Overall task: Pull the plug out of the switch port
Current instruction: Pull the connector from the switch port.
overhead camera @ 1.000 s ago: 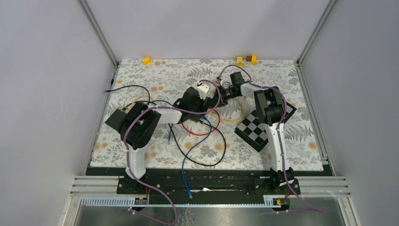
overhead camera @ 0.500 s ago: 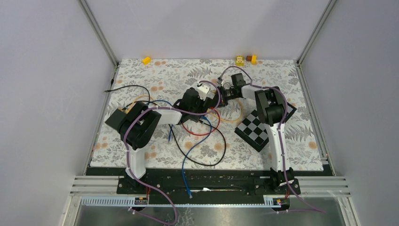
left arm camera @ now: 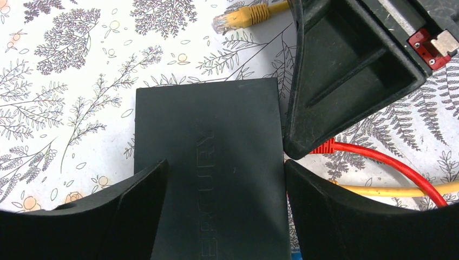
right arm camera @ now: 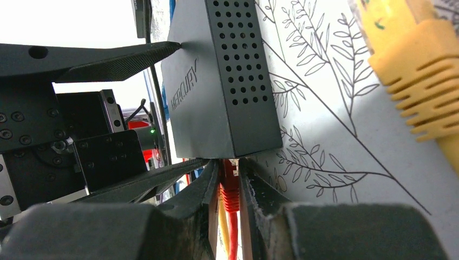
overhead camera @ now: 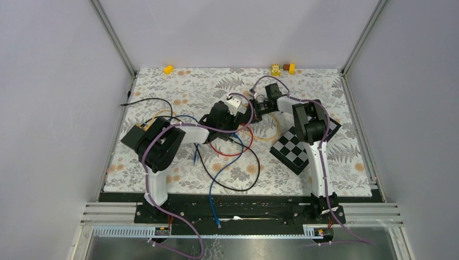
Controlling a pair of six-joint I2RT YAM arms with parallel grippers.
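Note:
The black switch (left arm camera: 211, 146) lies on the floral mat, and my left gripper (left arm camera: 224, 165) is shut on it, one finger against each long side. In the right wrist view its perforated side (right arm camera: 238, 81) shows, with the left fingers (right arm camera: 108, 59) touching it above and below. The red plug (right arm camera: 230, 181) sits at the port on one of the switch's long sides. My right gripper (right arm camera: 230, 173) is shut on the plug, pads pressed to both of its sides. The red boot (left arm camera: 325, 146) peeks out beside my right finger (left arm camera: 346, 70). From above, both grippers (overhead camera: 243, 115) meet mid-table.
A loose yellow plug (left arm camera: 238, 19) lies just beyond the switch. Red (overhead camera: 238, 150), blue (overhead camera: 215, 176), black (overhead camera: 241, 187) and yellow (overhead camera: 266, 136) cables tangle in front of it. A checkered board (overhead camera: 295, 147) sits to the right, and small yellow blocks (overhead camera: 169, 69) along the back edge.
The left jaws have narrowed slightly onto the switch. The right wrist has not moved; its grip on the plug is unchanged.

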